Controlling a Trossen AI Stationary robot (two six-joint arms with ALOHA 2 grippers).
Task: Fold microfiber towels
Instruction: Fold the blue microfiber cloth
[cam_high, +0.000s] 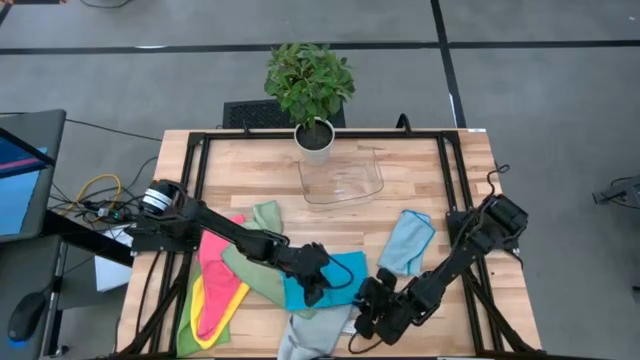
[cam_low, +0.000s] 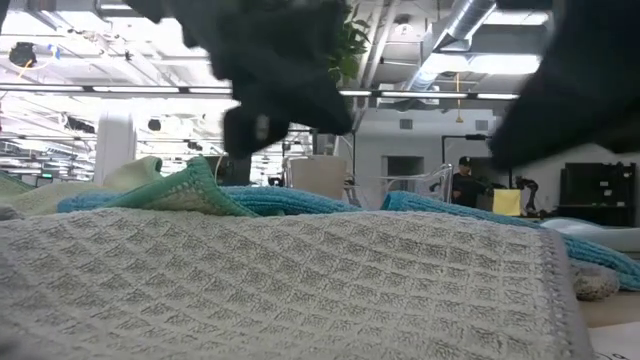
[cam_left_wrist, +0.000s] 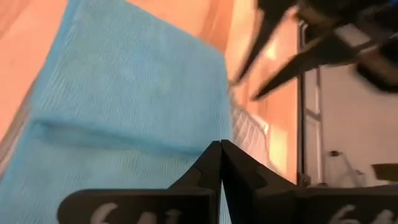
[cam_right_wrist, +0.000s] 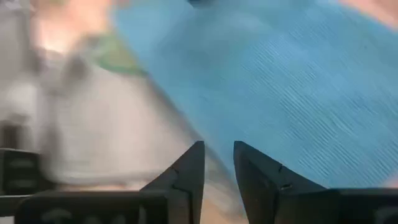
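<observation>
A bright blue microfiber towel (cam_high: 342, 268) lies near the table's front middle, with one part folded over (cam_left_wrist: 124, 134). My left gripper (cam_high: 316, 290) hangs shut just above it (cam_left_wrist: 221, 146) with nothing between its fingers. My right gripper (cam_high: 360, 320) hovers to the towel's right, over the blue towel's edge (cam_right_wrist: 298, 93) and a light grey towel (cam_high: 312, 338). Its fingers (cam_right_wrist: 218, 149) stand a little apart with nothing between them. Pink (cam_high: 212, 262), yellow (cam_high: 200, 315) and green (cam_high: 255, 262) towels lie in a heap at the left. A light blue towel (cam_high: 408, 240) lies on the right.
A clear plastic tray (cam_high: 345, 182) and a potted plant (cam_high: 312, 90) stand at the table's far middle. The grey towel (cam_low: 280, 280) reaches the near edge. Bare wood shows between the tray and the towels.
</observation>
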